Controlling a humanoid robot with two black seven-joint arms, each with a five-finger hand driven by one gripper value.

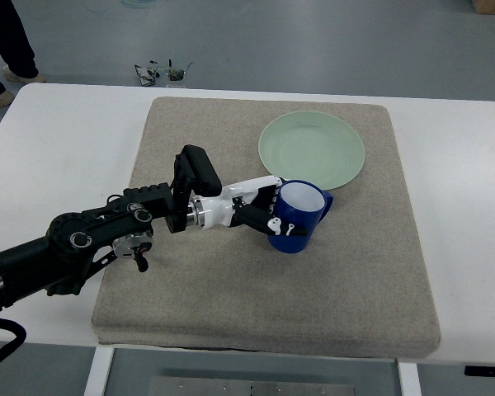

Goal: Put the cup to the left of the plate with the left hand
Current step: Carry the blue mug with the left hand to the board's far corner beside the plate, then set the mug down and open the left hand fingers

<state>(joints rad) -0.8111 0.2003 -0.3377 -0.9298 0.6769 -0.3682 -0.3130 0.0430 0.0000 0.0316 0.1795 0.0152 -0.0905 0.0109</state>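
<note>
A blue cup (301,214) with a white inside stands on the grey mat (231,313), just below the front edge of a pale green plate (312,149). Its handle points right. My left hand (268,214) reaches in from the left, and its white and black fingers (282,228) are wrapped around the cup's left side. The cup looks tilted slightly to the right. The right arm does not show.
The mat lies on a white table (58,140). A person's legs and shoes (8,49) stand at the far left beyond the table. A small dark object (161,73) lies on the floor behind the table's far edge.
</note>
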